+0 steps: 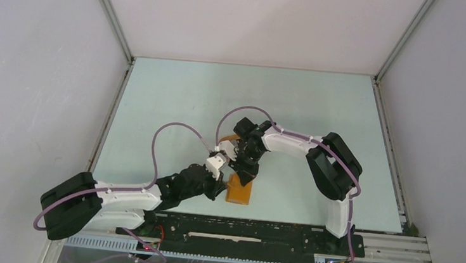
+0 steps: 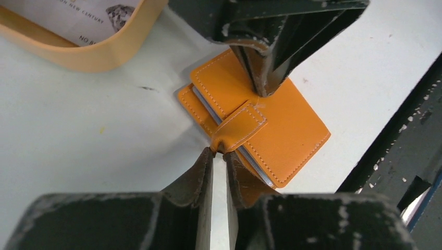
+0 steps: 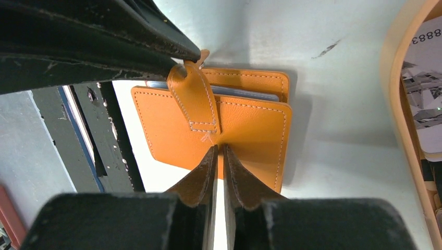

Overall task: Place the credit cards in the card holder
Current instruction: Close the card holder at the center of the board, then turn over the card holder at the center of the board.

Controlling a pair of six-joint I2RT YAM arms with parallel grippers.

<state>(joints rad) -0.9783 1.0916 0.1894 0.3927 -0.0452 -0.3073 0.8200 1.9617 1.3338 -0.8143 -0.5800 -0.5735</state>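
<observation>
Gripping the closing tab (image 2: pixel 242 124), left gripper (image 2: pixel 223 152) should hold firm while right gripper (image 3: pixel 219 149), shut and empty, presses the card holder (image 3: pixel 255 130) below.

A flat pale mint-green desk (image 1: pixel 234 93) sits inside a small booth, closed in at the back and both sides by plain matte white panel walls (image 1: pixel 253 19). Slim silver aluminium frame posts (image 1: pixel 111 13) line the corners. A black metal rail (image 1: pixel 297 236) edges the near side, with a white slotted cable duct (image 1: pixel 226 254) below it. The light is even and the shadows soft.
</observation>
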